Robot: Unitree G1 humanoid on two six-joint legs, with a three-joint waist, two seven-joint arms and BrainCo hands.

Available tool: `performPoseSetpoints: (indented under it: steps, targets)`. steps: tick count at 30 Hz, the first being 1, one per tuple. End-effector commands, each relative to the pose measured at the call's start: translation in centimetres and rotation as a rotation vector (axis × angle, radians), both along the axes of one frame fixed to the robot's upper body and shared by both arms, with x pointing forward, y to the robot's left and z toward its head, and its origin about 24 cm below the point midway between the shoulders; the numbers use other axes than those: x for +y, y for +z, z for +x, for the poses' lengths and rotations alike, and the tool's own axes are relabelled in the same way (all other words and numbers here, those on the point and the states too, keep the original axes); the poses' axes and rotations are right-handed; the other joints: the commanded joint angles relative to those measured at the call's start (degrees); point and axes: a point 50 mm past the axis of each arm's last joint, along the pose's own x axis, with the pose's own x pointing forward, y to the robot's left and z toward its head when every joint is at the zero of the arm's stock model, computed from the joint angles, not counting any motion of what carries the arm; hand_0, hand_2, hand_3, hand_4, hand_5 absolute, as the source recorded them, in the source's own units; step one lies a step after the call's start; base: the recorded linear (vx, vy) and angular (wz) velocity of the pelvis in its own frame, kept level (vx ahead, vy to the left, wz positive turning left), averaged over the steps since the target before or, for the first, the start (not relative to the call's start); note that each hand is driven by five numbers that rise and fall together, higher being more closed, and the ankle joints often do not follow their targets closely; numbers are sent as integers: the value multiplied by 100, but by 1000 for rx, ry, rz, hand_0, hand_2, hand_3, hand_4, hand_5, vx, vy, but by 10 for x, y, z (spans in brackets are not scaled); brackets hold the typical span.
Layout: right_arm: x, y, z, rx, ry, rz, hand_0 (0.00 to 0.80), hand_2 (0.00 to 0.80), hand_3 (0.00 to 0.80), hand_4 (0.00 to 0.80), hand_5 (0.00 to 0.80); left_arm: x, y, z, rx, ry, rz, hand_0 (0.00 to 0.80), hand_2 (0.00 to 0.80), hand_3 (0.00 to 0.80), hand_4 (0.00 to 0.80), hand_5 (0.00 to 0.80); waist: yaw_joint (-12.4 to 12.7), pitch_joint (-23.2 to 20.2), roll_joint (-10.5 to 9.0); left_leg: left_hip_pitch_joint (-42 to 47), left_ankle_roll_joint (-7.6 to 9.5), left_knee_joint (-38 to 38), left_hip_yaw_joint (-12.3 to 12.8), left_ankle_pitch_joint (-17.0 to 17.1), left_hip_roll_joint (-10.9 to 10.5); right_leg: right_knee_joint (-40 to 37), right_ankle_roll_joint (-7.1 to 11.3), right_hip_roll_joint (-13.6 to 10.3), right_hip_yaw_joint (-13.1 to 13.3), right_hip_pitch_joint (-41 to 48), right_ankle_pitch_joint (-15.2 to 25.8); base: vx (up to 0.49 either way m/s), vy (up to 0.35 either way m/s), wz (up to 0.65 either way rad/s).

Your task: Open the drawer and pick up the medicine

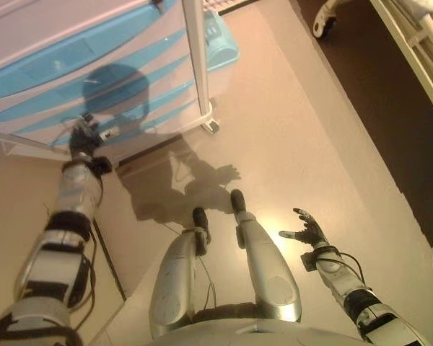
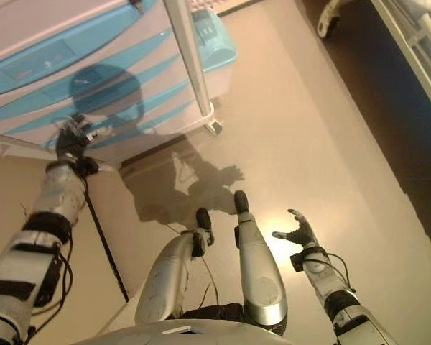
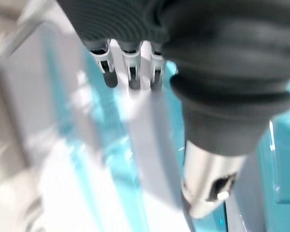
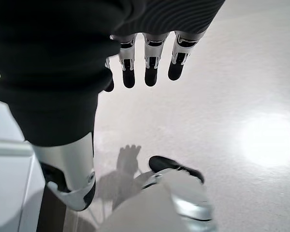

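Note:
A white drawer cabinet (image 1: pixel 151 54) with light blue drawer fronts (image 1: pixel 65 61) stands at the upper left. All its drawers look shut. No medicine shows in any view. My left hand (image 1: pixel 85 141) reaches up against the lower drawer fronts, its fingers (image 3: pixel 130 72) relaxed and holding nothing, close to a blue strip (image 3: pixel 111 140). My right hand (image 1: pixel 307 231) hangs open and empty over the floor at the lower right, far from the cabinet, and its straight fingers (image 4: pixel 147 65) show in the right wrist view.
A light blue bin (image 1: pixel 220 40) sits on the right side of the cabinet. The cabinet's foot (image 1: pixel 213 126) rests on the beige floor. A white bed frame (image 1: pixel 418 50) with a wheel (image 1: pixel 321 25) stands on the darker floor at the upper right.

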Motion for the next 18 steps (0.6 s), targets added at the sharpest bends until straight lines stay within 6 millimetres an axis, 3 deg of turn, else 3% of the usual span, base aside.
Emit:
performPoseSetpoints:
  steps: [1,8,13,18]
  targets:
    - [-11,-14,-22,85,-31,5,0,0,0,0,0,-4,-30,-27,4,-48,-53,0,0,0,0,0,288,-871,95,531,-95,-797,-274,-108,-285,231,14,79,-236,428,-670,109,-80,27]
    - [-18,-41,-65,279,-62,46,0,0,0,0,0,-28,-118,-97,345,-140,-150,0,0,0,0,0,537,-1761,169,1280,-332,-1790,-636,317,-128,-382,-53,191,-653,1341,-732,101,-85,34]
    - [-19,-58,-93,402,-153,143,0,0,0,0,0,-38,-154,-138,523,-130,-153,0,0,0,0,0,661,-2183,167,1519,-419,-1968,-660,357,-88,-757,-86,191,-912,1735,-722,45,-38,31]
    - [-13,-68,-106,472,-261,300,0,0,0,0,0,-44,-176,-170,656,-87,-178,0,0,0,0,0,698,-2476,143,1698,-419,-1980,-645,280,-81,-865,-101,186,-985,1967,-768,13,-17,17]
